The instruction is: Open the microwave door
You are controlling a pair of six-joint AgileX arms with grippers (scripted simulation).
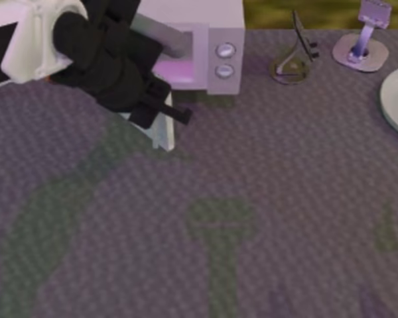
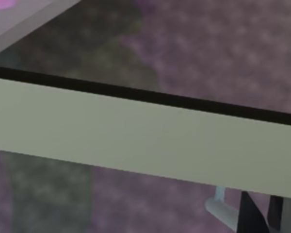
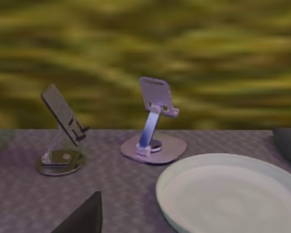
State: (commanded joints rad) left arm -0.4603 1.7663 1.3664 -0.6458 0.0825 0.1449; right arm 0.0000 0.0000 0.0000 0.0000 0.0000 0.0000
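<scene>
- The microwave (image 1: 199,40) sits at the back of the table (image 1: 265,218), left of the middle.
- The microwave door (image 1: 160,132) is swung out toward the front, so the pink inside shows. It looks about half open.
- The left gripper (image 1: 169,106) is right at the door's free edge. I cannot tell how wide its jaws are, or if they hold the door.
- The step now looks like pulling the door wider. Next, the arm should keep swinging it out around the hinge.
- The right arm is parked by the white plate (image 3: 233,194) and two phone stands (image 3: 155,126).
</scene>
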